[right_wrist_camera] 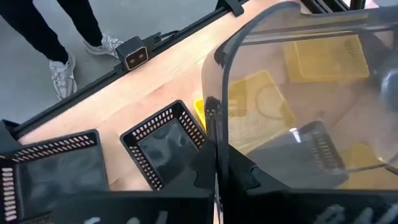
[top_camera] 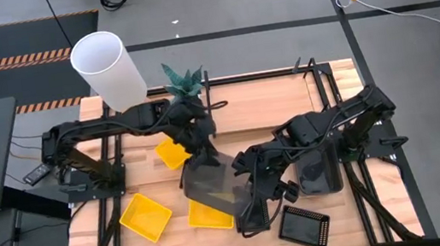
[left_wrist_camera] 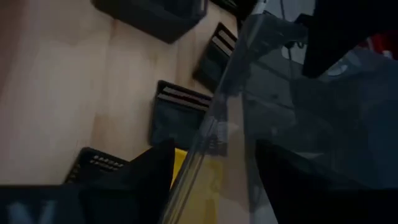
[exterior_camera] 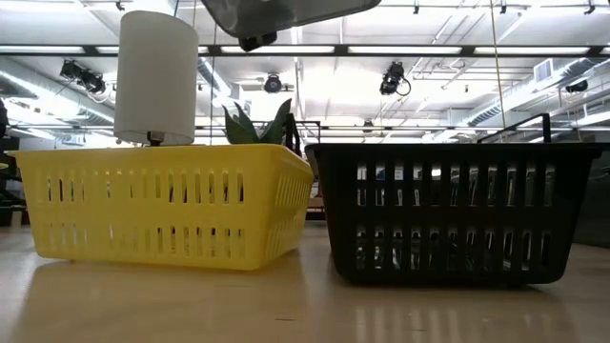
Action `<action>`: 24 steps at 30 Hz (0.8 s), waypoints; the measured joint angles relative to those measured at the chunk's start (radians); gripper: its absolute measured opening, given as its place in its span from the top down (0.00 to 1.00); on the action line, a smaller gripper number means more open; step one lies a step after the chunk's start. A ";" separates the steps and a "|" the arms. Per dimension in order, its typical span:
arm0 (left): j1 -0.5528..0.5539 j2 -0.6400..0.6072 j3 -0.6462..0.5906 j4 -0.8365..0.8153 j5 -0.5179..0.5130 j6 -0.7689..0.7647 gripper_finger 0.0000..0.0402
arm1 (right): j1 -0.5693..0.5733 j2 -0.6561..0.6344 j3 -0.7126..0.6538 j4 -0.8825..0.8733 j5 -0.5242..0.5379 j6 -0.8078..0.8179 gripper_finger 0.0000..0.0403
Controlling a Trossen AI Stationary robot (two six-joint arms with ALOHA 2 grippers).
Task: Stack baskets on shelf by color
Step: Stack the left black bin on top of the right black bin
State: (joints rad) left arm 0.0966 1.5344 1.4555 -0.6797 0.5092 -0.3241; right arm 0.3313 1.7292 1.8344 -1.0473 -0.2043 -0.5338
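A translucent smoky-grey basket [top_camera: 211,184] hangs in the air over the middle of the table, between both grippers; the low view shows its underside [exterior_camera: 276,14] high above the table. My left gripper [top_camera: 204,153] is open at its far end, and my right gripper [top_camera: 251,189] is shut on its right side. Three yellow baskets [top_camera: 145,215] [top_camera: 171,153] [top_camera: 209,217] lie on the wood below and around it. A black perforated basket [top_camera: 303,225] sits near the front edge. The shelf's thin black rods [top_camera: 324,82] stand at the far right, under the right arm. My left gripper [left_wrist_camera: 214,162] has the grey basket's wall below the rim [left_wrist_camera: 217,118] between its two fingers, one finger [left_wrist_camera: 149,177] on each side of the wall. It comes from above at the far end. The basket is lifted clear and tilted. My right gripper [right_wrist_camera: 217,171] pinches the grey basket's rim [right_wrist_camera: 216,124] between its two fingers, one inside the wall and one outside. It reaches in from the table's right. The basket is lifted clear of the table.
A white cylinder and a green plant [top_camera: 184,82] stand at the far edge, behind the left arm. A dark basket [top_camera: 320,169] lies under the right arm. More black baskets [right_wrist_camera: 165,146] [right_wrist_camera: 56,168] sit nearby. A person's legs [right_wrist_camera: 59,37] show beyond the table.
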 joint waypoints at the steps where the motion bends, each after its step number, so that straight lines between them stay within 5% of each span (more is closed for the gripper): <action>1: 0.004 -0.006 0.000 -0.004 -0.009 0.008 0.41 | 0.000 -0.005 0.000 -0.001 0.000 0.007 0.98; 24: 0.145 -0.083 0.000 -0.004 -0.049 0.042 0.48 | 0.040 -0.053 0.000 -0.134 0.024 0.221 0.98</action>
State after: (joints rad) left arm 0.2413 1.4514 1.4554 -0.6834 0.4600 -0.2820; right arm 0.3711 1.6761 1.8347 -1.1815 -0.1805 -0.3129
